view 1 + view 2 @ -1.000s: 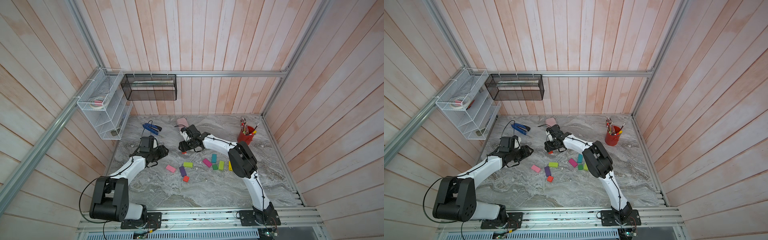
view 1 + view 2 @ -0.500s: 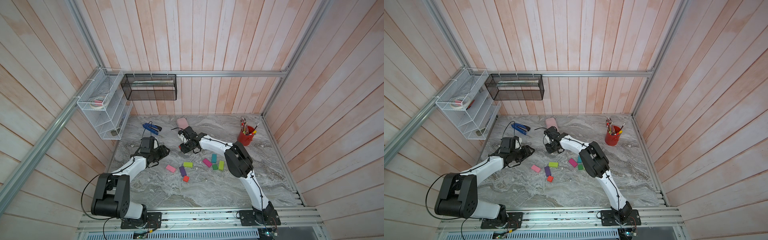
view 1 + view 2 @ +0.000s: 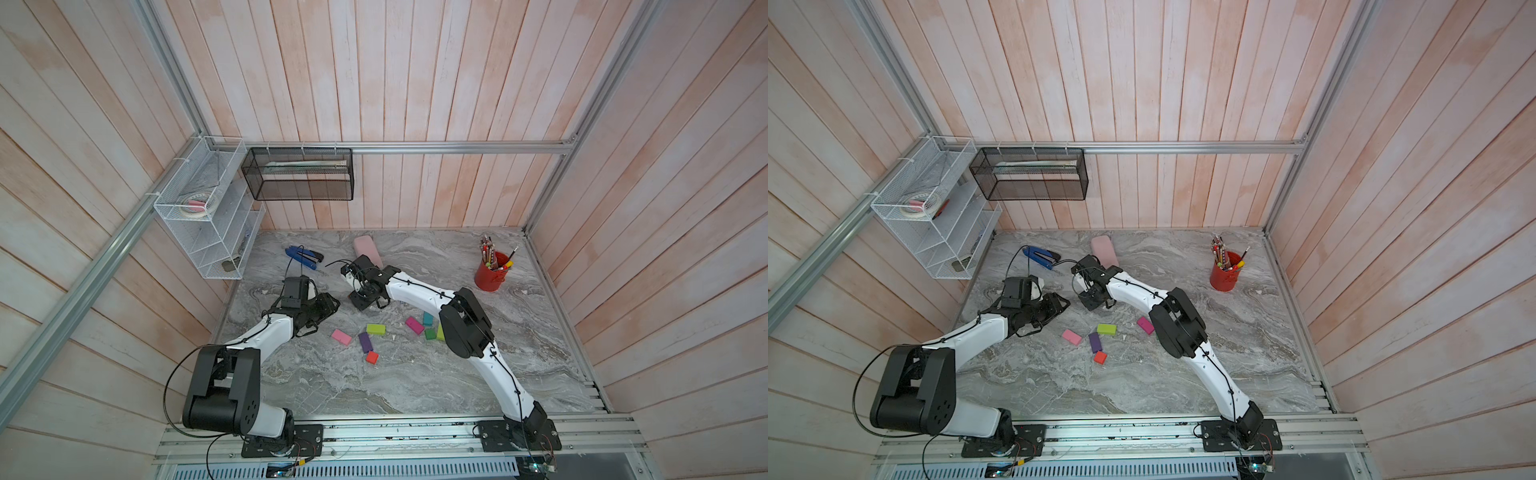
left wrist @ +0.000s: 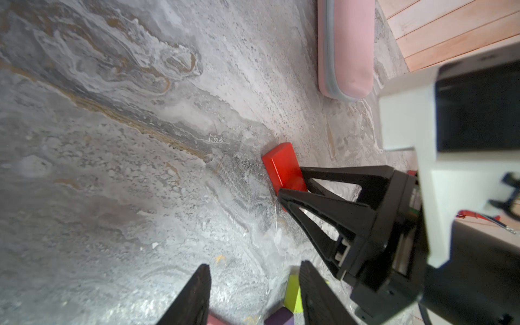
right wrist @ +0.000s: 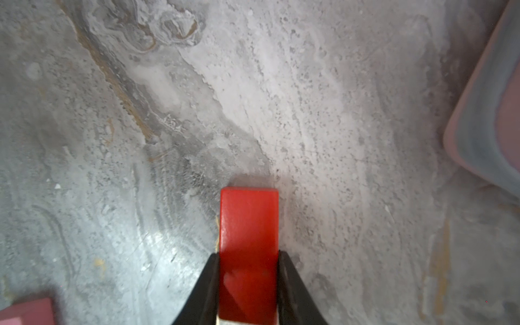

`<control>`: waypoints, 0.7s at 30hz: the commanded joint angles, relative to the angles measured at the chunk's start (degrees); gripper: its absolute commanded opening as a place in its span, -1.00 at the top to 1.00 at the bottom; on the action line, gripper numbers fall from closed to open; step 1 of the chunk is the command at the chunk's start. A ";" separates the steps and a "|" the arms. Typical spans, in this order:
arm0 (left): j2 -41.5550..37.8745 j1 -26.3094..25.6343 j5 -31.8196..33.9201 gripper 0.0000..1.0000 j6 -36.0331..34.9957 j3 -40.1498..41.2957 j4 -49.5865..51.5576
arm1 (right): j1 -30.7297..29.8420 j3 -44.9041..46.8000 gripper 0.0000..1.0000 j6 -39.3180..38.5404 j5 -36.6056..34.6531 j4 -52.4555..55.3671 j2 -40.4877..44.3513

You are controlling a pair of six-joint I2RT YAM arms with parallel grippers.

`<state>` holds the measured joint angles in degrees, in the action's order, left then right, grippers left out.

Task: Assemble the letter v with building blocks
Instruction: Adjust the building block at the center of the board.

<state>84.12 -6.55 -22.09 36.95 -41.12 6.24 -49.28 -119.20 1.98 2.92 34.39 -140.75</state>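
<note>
Nearest, lower centre in both top views: small red cube (image 3: 372, 357), purple brick (image 3: 365, 341), pink brick (image 3: 341, 336), lime brick (image 3: 375, 329) and magenta brick (image 3: 414, 325), all flat on grey marble tabletop (image 3: 374, 395). Next, teal brick (image 3: 428, 318) and green cube (image 3: 430, 333) show in a top view, not in both: right arm (image 3: 1177, 328) covers them. Just left of centre, left gripper (image 4: 254, 271) is empty, fingers apart. Farther, mid-frame, right gripper (image 5: 248, 254) clamps long red brick (image 5: 249, 219) by its long sides near one end. Top views hide it; both wrist views show it. Long axis runs straight ahead of the fingers, free end away from the wrist. Beyond sits pale pink rounded case (image 3: 368, 249).
</note>
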 commanded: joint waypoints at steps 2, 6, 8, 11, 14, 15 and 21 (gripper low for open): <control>1.36 -0.13 -1.03 -0.06 1.58 1.33 -2.44 | -0.77 1.77 0.65 0.65 1.68 1.13 -1.11; 1.59 -0.13 -1.38 -0.06 1.98 1.70 -2.79 | -0.75 2.08 0.45 2.74 2.81 -0.06 -0.78; 1.57 -0.13 -1.38 -0.06 2.23 2.07 -3.07 | -0.70 2.21 0.21 3.16 2.19 -0.44 -0.09; 1.90 -0.12 -1.68 -0.06 2.64 2.41 -3.72 | -0.46 1.87 -0.02 4.15 1.56 0.22 2.11; 2.76 -0.13 -2.61 -0.05 3.02 2.05 -4.41 | 0.81 4.20 -0.11 5.46 2.05 0.00 6.99; 2.97 -0.13 -2.99 -0.06 3.17 1.99 -4.71 | 1.24 6.20 -0.12 5.64 2.09 -0.87 9.20; 4.54 -0.13 -5.55 0.03 3.77 1.27 -6.93 | 3.73 28.79 -0.15 2.09 3.56 -11.80 26.30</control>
<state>87.31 -6.55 -25.47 40.29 -39.46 1.52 -46.65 -96.44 5.89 5.34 28.16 -120.62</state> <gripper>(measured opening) 0.494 0.573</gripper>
